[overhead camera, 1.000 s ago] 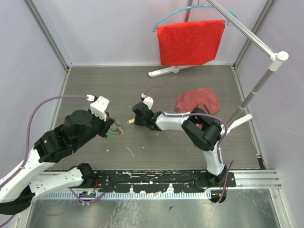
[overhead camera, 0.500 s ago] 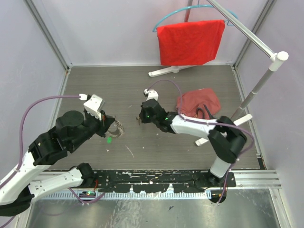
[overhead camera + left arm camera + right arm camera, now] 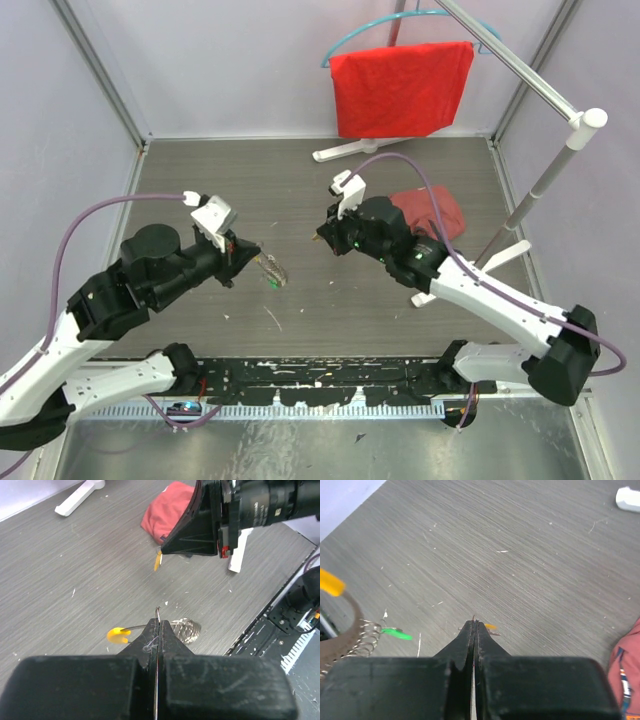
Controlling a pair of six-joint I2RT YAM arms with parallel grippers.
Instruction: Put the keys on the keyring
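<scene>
with its fingers clenched tight, the left gripper (image 3: 157, 624) pinches the keyring (image 3: 270, 267) by its thin grey wire and holds it above the table (image 3: 200, 180), left of centre. the keyring is a slim loop: a yellow curved section (image 3: 118, 635) shows on one side of the fingertips, and a silvery coil (image 3: 186, 630) like a small spring on the other. the green key (image 3: 397, 634), a tiny bright sliver, sits at the coil's end, touching it; i cannot tell whether it is threaded on. the right gripper (image 3: 473, 626) is likewise closed, grasping the orange key (image 3: 158, 560), a small gold-orange strip poking from its fingertips and pointing down. this key is near the keyring but apart from it, the two grippers facing each other over mid-table. a red cloth (image 3: 430, 205) lies behind the right gripper.
</scene>
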